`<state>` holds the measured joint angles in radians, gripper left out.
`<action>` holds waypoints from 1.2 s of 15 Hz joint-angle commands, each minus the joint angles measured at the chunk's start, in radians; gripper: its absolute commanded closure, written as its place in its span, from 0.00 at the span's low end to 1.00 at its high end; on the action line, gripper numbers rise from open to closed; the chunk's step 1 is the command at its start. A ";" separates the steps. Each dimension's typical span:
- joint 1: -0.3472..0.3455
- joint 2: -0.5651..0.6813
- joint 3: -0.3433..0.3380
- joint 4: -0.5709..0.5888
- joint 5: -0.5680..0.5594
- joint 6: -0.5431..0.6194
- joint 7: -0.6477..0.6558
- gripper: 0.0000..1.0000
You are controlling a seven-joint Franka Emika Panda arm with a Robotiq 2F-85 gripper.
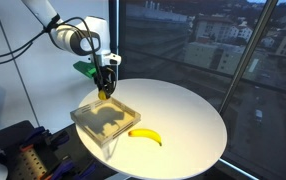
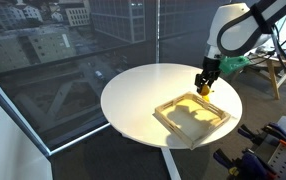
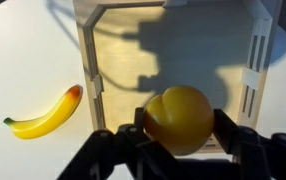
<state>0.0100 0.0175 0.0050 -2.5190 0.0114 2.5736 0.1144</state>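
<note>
My gripper (image 3: pixel 180 128) is shut on a round yellow-orange fruit (image 3: pixel 179 118), one finger pressed on each side of it. In both exterior views the gripper (image 1: pixel 105 90) (image 2: pixel 204 86) hangs well above the far edge of a shallow wooden tray (image 1: pixel 91 126) (image 2: pixel 173 119) on the round white table. The wrist view looks down into the tray (image 3: pixel 91 60), whose floor carries the arm's shadow. A yellow banana (image 3: pixel 45 113) (image 1: pixel 145 135) lies on the table outside the tray, beside one of its walls.
The round white table (image 1: pixel 188 115) (image 2: pixel 133 95) stands next to tall windows overlooking city buildings. Dark equipment sits below the table's edge (image 1: pixel 18 150) (image 2: pixel 273 145).
</note>
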 commanded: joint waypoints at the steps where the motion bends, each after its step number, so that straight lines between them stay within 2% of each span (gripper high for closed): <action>1: 0.003 0.020 0.004 0.024 0.006 0.018 -0.009 0.57; 18: 0.020 0.219 0.024 0.102 0.015 0.119 -0.020 0.57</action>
<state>0.0294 0.2014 0.0270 -2.4460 0.0114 2.6806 0.1138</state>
